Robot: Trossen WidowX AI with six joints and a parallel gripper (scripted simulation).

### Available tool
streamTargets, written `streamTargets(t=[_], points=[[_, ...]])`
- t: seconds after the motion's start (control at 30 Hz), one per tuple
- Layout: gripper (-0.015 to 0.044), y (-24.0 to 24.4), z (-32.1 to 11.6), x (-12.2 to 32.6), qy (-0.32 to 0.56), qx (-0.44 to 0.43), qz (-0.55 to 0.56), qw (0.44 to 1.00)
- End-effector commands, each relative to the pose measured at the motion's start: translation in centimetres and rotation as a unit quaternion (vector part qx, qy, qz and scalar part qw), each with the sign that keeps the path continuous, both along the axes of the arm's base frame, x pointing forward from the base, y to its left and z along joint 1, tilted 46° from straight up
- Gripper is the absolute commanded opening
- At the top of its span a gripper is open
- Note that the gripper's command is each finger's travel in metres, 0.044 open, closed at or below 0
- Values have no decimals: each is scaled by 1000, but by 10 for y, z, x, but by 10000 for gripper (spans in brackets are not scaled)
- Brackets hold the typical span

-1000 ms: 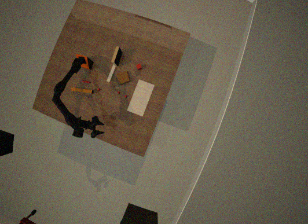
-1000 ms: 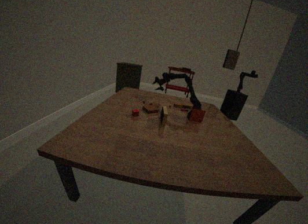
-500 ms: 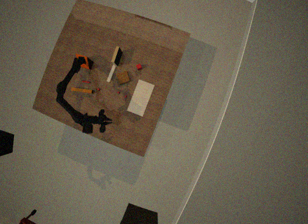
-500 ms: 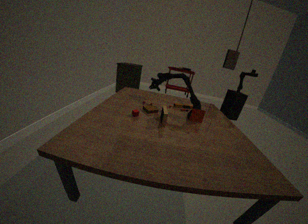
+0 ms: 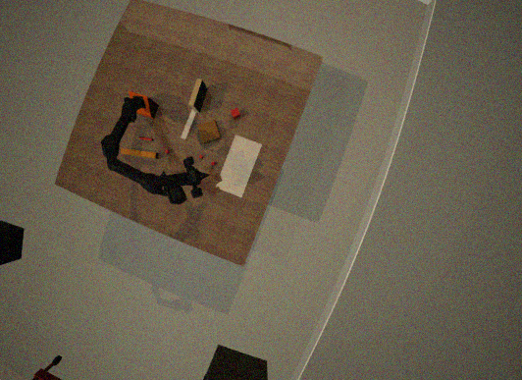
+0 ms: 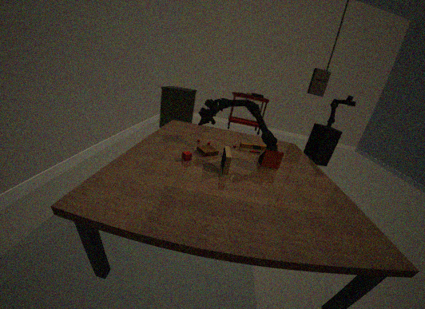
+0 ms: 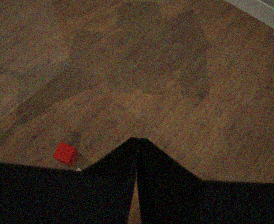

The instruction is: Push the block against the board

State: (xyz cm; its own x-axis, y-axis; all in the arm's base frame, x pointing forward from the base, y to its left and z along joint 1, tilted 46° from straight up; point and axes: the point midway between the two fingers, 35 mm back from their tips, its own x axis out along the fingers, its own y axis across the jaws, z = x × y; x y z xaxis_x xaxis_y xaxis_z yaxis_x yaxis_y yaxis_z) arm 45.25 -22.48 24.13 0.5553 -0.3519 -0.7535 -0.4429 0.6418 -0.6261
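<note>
The brown square block (image 5: 208, 132) (image 6: 207, 150) lies flat near the middle of the table. A tan plank (image 5: 197, 92) (image 6: 226, 160) stands on edge beside it, with a gap between. An orange-yellow bar (image 5: 139, 153) (image 6: 252, 145) lies flat nearer the arm, well apart from the block. I cannot tell for certain which of these two is the board. My gripper (image 5: 206, 175) (image 6: 200, 123) (image 7: 138, 146) is shut and empty, raised above the table. It is clear of the block. The block is not visible in the wrist view.
A red cube (image 5: 235, 113) (image 6: 186, 156) lies beyond the block. Small red pieces (image 5: 200, 156) (image 5: 213, 163) (image 5: 167, 151) lie between block, bar and gripper; one red piece (image 7: 65, 153) shows in the wrist view. A thin red item (image 5: 146, 138) lies by the bar. A pale rectangle (image 5: 240, 165) shows right of the gripper.
</note>
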Motion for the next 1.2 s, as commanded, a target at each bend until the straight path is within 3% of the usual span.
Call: streamTargets(t=[0.0, 0.27, 0.53, 0.87, 1.17], points=[[0, 37, -38, 8, 31, 51, -33, 998], [0, 118, -107, 8, 97, 121, -118, 981], [0, 198, -168, -18, 159, 132, -213, 955], [0, 276, -225, -76, 188, 73, -329, 923], [0, 320, -258, -139, 145, -18, -408, 901]])
